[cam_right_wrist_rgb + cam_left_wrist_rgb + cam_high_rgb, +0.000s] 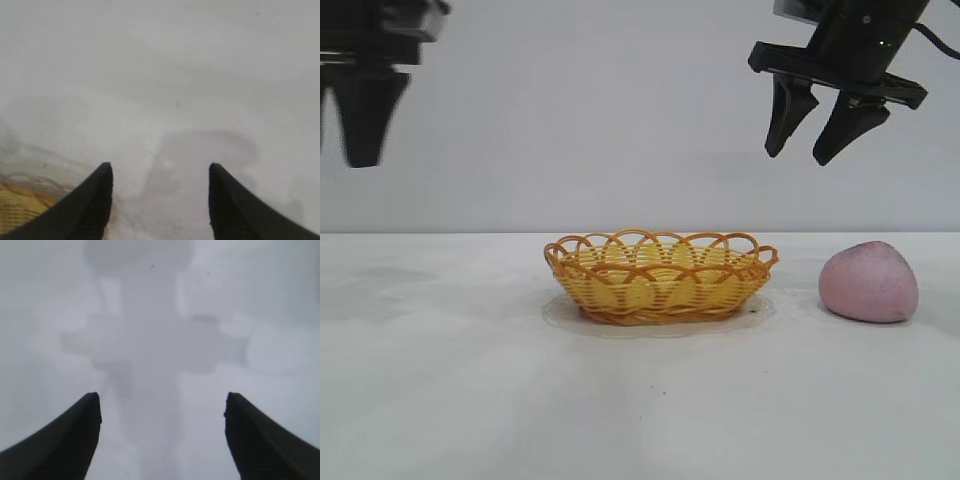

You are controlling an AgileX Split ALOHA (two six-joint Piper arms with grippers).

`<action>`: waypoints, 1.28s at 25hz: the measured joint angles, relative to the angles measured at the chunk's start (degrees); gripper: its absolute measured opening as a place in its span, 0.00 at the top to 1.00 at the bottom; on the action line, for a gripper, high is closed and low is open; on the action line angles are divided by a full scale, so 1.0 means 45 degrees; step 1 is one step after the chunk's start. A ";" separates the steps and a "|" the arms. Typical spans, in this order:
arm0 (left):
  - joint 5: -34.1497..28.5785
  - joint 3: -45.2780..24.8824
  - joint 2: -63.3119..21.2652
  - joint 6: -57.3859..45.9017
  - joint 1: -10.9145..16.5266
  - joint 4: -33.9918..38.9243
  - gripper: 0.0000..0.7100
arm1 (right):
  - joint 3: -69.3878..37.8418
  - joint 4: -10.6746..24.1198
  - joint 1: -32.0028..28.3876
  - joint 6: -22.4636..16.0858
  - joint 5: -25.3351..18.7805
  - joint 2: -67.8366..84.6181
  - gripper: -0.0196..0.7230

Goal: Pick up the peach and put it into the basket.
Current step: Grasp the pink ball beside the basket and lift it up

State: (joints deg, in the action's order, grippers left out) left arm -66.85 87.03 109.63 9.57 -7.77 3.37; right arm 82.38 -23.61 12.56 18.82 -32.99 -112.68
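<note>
peach (869, 282) on table (440, 400), right of wicker basket (660, 277), apart | right gripper (817, 152) high above the gap between them, fingers spread | left gripper (160, 412) moving high left of basket, fingers spread

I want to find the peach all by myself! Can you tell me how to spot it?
Look at the white table and find the yellow basket in the middle. On its right side, apart from it, sits the peach, below the right end effector. It is the only pink thing: a smooth, rounded lump, not woven like the basket.
</note>
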 joint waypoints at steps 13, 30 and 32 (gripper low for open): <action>-0.0606 -0.0606 -0.1081 0.0325 0.2242 -0.1314 0.35 | 0.0000 0.0000 0.0000 0.0000 -0.0145 0.0000 0.49; 0.0733 -0.9229 -1.1331 0.0375 0.2242 -0.2316 0.35 | 0.0000 0.0023 0.0000 0.0000 -0.0358 0.0000 0.49; 0.0760 -0.9859 -1.2758 0.0375 0.2242 -0.2401 0.35 | 0.0000 0.0023 0.0000 0.0000 -0.0383 0.0000 0.49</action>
State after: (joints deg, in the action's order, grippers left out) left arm -63.43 42.66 52.22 11.26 2.32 -7.44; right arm 82.38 -23.51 12.56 18.82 -34.72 -112.68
